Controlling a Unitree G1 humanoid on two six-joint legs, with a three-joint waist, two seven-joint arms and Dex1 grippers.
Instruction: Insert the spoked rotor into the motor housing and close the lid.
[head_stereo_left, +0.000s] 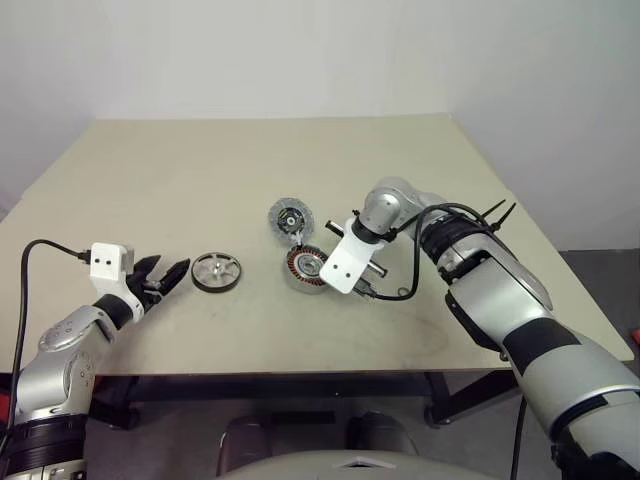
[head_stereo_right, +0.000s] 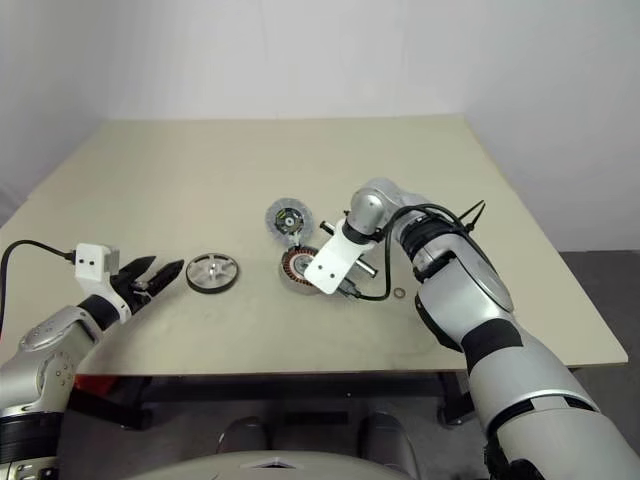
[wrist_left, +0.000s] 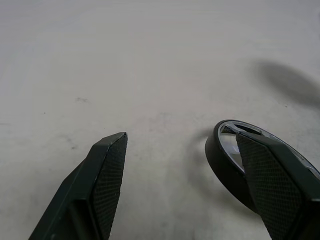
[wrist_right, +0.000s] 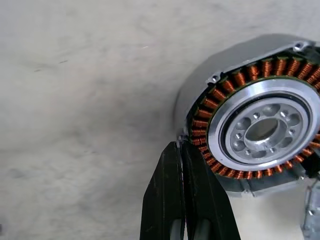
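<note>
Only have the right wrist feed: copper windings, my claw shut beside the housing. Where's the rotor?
Observer: The spoked rotor lies flat on the table, left of the motor housing, apart from it.
Operator: Left claw on it?
Observer: No. The left claw is open, just short of the rotor, holding nothing.
Operator: And the lid?
Observer: The lid lies just behind the housing, patterned centre up.

No readable text, labels, brands or numbers anywhere, parts and worktop (head_stereo_left: 200, 180) all unmarked.
</note>
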